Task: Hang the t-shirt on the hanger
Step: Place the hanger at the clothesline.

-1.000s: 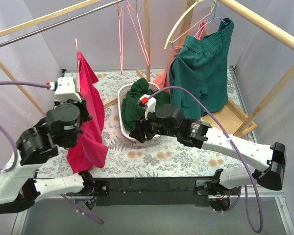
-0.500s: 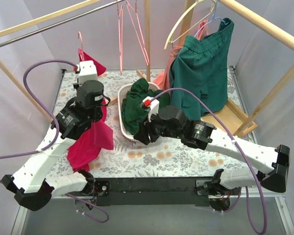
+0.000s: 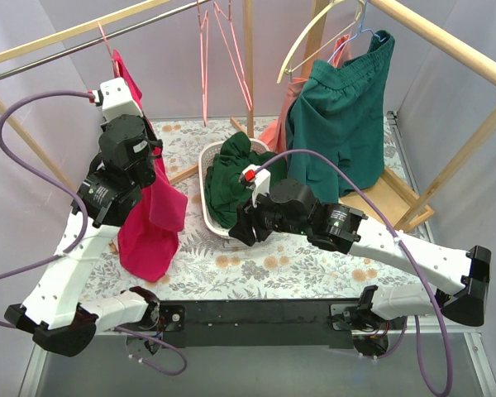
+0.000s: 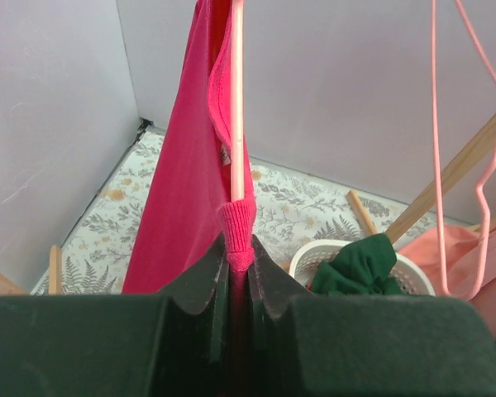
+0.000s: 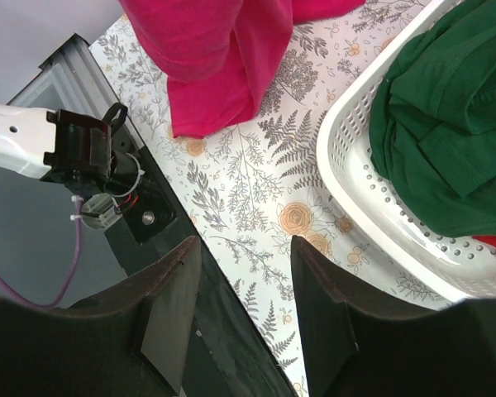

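Observation:
The crimson-pink t-shirt (image 3: 153, 223) hangs on the thin pale-pink hanger (image 3: 107, 41), whose hook is up by the metal rail at the back left. My left gripper (image 3: 126, 81) is raised there. In the left wrist view the left gripper (image 4: 240, 248) is shut on the t-shirt's ribbed neck (image 4: 238, 222), and the hanger's wire (image 4: 237, 99) runs up out of the cloth. The t-shirt's body (image 4: 182, 165) hangs to the left. My right gripper (image 3: 240, 227) is open and empty, raised over the table's middle; it shows in the right wrist view (image 5: 244, 244), with the t-shirt's hem (image 5: 223, 50) beyond it.
A white basket (image 3: 205, 165) with a dark green garment (image 3: 231, 178) stands mid-table, close to my right gripper. Teal-green shorts (image 3: 339, 116) hang on a blue hanger at the back right. Spare pink hangers (image 3: 223, 50) hang from the metal rail (image 3: 66, 51). Wooden frame posts stand around.
My left arm has lifted the t-shirt and hanger up and to the back left, bringing the hook to the rail. The right arm has barely moved.

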Available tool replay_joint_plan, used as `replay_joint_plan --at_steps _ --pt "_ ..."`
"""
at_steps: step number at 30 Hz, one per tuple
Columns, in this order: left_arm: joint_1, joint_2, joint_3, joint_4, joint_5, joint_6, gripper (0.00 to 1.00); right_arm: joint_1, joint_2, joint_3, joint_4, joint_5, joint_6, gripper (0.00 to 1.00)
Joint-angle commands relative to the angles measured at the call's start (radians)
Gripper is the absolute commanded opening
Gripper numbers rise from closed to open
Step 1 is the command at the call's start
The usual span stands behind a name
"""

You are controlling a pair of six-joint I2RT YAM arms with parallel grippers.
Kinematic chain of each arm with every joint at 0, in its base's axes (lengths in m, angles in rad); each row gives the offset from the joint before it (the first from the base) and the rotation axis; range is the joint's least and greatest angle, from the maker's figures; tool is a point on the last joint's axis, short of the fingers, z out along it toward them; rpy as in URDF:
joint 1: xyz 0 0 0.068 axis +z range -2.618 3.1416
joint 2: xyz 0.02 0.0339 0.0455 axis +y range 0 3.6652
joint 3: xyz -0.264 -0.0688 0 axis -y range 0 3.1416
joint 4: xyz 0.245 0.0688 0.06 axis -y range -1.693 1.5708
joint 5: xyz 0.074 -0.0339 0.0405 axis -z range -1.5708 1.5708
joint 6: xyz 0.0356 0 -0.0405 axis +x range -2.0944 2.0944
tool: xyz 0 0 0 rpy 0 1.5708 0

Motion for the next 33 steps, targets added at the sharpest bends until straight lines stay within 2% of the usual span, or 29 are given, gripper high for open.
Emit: replay_joint_plan --at_steps 1,7,12,22,29,32,33 --pt "0.013 -0.005 0.076 0.073 0.005 0.003 0.00 0.000 0.004 0.025 0.005 -0.005 -0.026 0.56" --pt "0.047 0.018 0.111 0.105 -0.006 0.023 0.00 -0.001 0.013 0.047 -0.009 -0.009 -0.031 0.56" --pt "0.105 0.066 0.161 0.093 0.037 0.022 0.00 0.000 0.015 0.048 -0.014 -0.007 -0.032 0.56" --pt "0.314 0.087 0.162 0.045 0.205 -0.095 0.00 0.000 0.024 0.060 -0.038 -0.013 -0.034 0.56" --pt "0.337 0.064 0.115 -0.010 0.294 -0.149 0.00 0.000 0.024 0.054 -0.048 -0.013 -0.038 0.56" --pt "0.337 0.030 0.107 -0.030 0.327 -0.149 0.14 0.000 0.025 0.051 -0.048 -0.013 -0.040 0.56" --pt "0.337 0.024 0.112 -0.042 0.330 -0.139 0.21 0.000 0.025 0.053 -0.046 -0.013 -0.040 0.56"
